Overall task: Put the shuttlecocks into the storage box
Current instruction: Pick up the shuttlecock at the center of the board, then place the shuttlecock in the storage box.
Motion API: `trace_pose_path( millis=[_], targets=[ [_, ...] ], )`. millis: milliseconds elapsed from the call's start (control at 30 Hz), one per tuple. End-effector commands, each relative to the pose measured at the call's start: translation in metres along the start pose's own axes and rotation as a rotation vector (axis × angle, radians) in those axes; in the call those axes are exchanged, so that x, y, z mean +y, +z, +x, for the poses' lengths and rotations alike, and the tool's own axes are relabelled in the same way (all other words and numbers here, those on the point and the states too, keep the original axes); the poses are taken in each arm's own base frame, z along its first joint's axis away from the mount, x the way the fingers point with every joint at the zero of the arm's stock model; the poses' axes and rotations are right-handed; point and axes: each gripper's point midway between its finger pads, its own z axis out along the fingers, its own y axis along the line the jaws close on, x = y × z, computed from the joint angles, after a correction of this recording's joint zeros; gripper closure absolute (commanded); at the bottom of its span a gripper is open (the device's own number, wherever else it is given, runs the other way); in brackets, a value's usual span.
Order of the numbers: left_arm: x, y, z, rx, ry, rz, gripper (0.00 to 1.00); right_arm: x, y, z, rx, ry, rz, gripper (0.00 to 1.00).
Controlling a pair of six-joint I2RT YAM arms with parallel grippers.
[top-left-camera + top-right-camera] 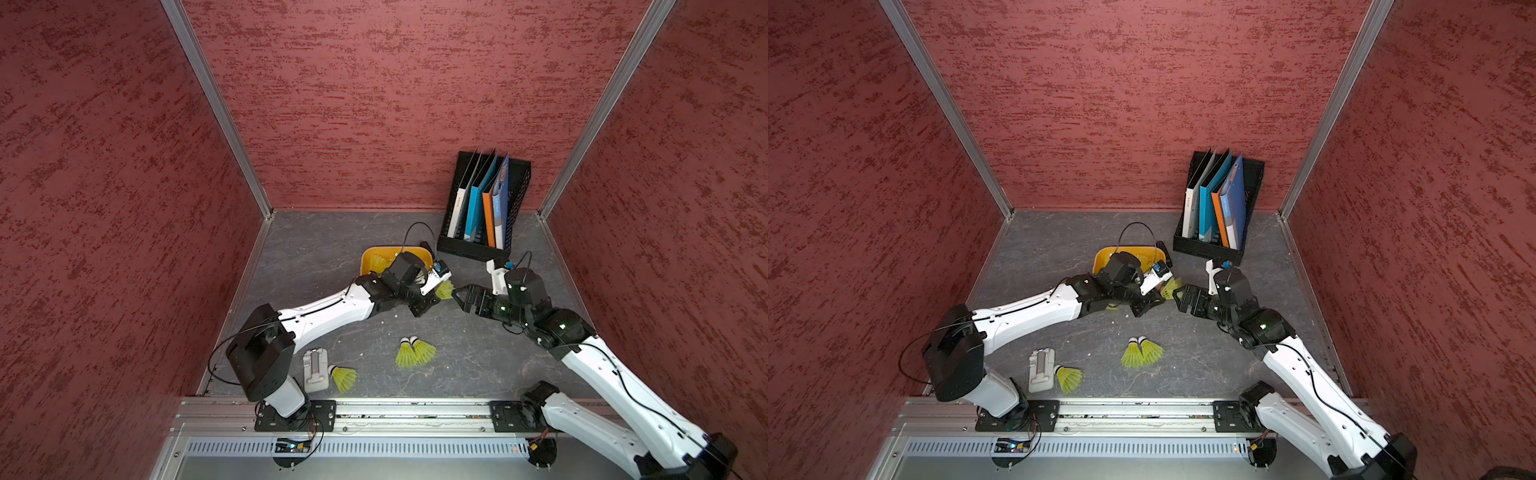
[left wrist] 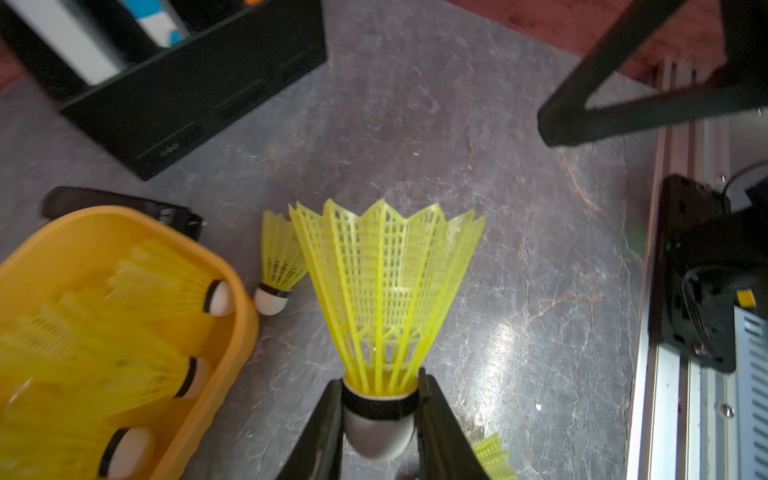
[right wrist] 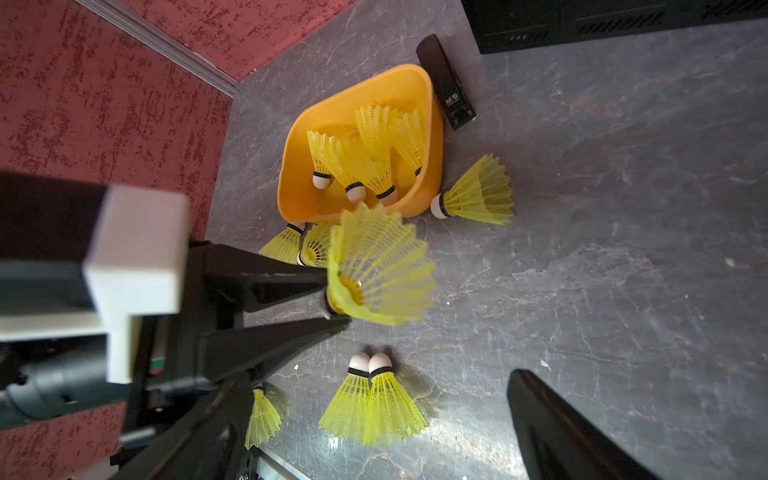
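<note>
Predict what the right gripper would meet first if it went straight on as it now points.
Probably the skirt of the held shuttlecock, clamped in the shut left gripper, directly ahead of the open right gripper; depth is unclear.

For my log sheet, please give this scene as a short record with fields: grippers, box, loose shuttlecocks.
left gripper: shut on held shuttlecock, at its white tip
right gripper: open, empty, close to its skirt
storage box: at least four shuttlecocks inside
table: a pair side by side, a single shuttlecock beside the box, more elsewhere
</note>
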Motion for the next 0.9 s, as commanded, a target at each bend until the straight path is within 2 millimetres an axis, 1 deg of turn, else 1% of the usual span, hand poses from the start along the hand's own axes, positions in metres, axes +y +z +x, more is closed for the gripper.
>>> trace_pose_path(
  millis=[0, 100, 233, 333, 467, 600, 767, 867],
  targets=[
    [0.037, -0.018, 0.004, -0.024, -0.231, -0.119, 0.83, 0.013, 0.016, -0.016, -0.014, -0.061, -0.028, 0.02],
    [0.067, -0.033, 0.013, -0.046, -0.379, -0.188, 0.83, 0.020, 0.039, -0.019, 0.049, -0.091, -0.032, 0.02],
    [0.102, -0.046, 0.031, -0.050, -0.562, -0.270, 0.83, 0.033, 0.070, -0.027, 0.121, -0.146, -0.018, 0.03],
    [0.121, -0.050, 0.047, -0.039, -0.666, -0.321, 0.84, 0.042, 0.090, -0.031, 0.155, -0.165, -0.015, 0.03],
    [0.140, -0.050, 0.066, -0.002, -0.779, -0.376, 0.85, 0.053, 0.107, -0.033, 0.180, -0.188, -0.019, 0.03],
    [0.151, -0.045, 0.081, 0.022, -0.856, -0.418, 0.85, 0.059, 0.112, -0.033, 0.186, -0.195, -0.035, 0.02],
    [0.162, -0.034, 0.091, 0.060, -0.898, -0.454, 0.85, 0.056, 0.112, -0.028, 0.196, -0.193, -0.035, 0.02],
    [0.170, -0.032, 0.098, 0.085, -0.928, -0.499, 0.87, 0.055, 0.115, -0.026, 0.204, -0.189, -0.034, 0.02]
  ],
)
